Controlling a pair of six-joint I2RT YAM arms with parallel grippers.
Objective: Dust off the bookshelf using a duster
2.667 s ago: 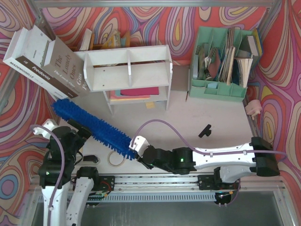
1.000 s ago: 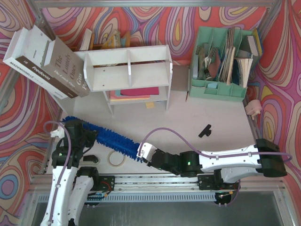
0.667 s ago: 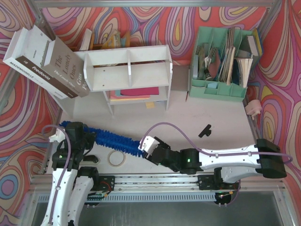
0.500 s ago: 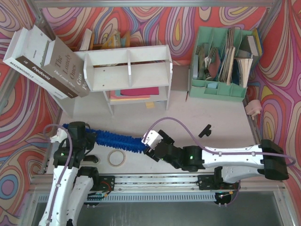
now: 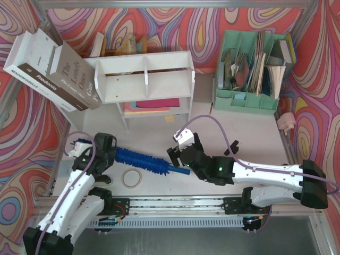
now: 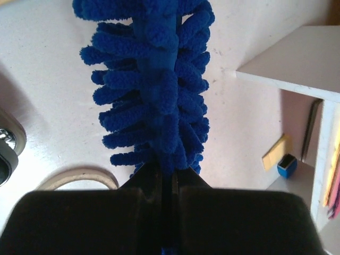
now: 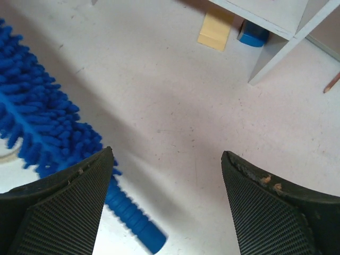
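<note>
Clamped fully shut with the left gripper [image 6: 167, 178] on the shaggy end of the duster [image 5: 144, 160], brush stretching straight out beyond the fingers. Spread wide at the right gripper [image 7: 166, 155], gripping nothing: handle [image 7: 133, 222] down beneath them, close by one finger, untouched. Ahead of those fingertips, the bookshelf [image 5: 146, 77], apart from the duster.

White arms [image 5: 265, 172], purple cables [image 5: 210, 117], ribbed black right pincer [image 7: 166, 154]

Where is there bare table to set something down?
Bare table lies between the bookshelf and the duster, and in front of the green organizer, around the black clip. Crowded: near left, duster and tape roll.
</note>
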